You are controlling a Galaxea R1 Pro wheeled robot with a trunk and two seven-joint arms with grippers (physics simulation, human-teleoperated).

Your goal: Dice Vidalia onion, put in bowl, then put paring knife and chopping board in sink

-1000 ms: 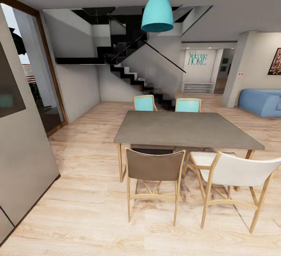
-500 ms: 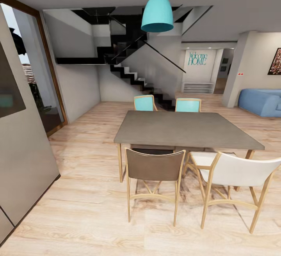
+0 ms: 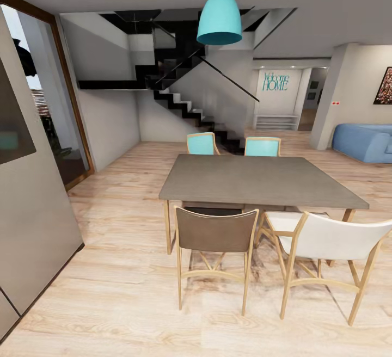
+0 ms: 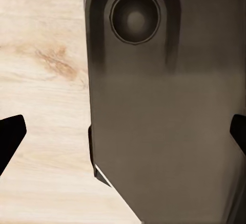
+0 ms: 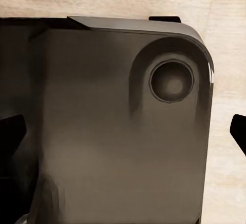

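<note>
Ahead, at twelve o'clock in the head view, stands a dining tabletop of matte brownish-grey with square edges, on slim pale wooden legs. Two turquoise chairs sit at its far side; at its near side are a brown-backed chair and, tilted at an angle, a white-backed chair, both on light wood frames. A glossy turquoise pendant lamp hangs above. The floor is pale planking with visible grain, and it lies open from seven to nine o'clock, between the tabletop and a smooth grey panel at the left edge. A dark staircase rises at eleven o'clock, and a blue sofa sits at two o'clock.

None of the onion, board, knife, bowl or sink can be made out among these surroundings.

At the left wrist, the left claw is released, its dark fingertips wide apart at the picture's sides, over a dark rounded body with a circular recess. The right claw is likewise spread, gripping nothing, over a similar dark body.
</note>
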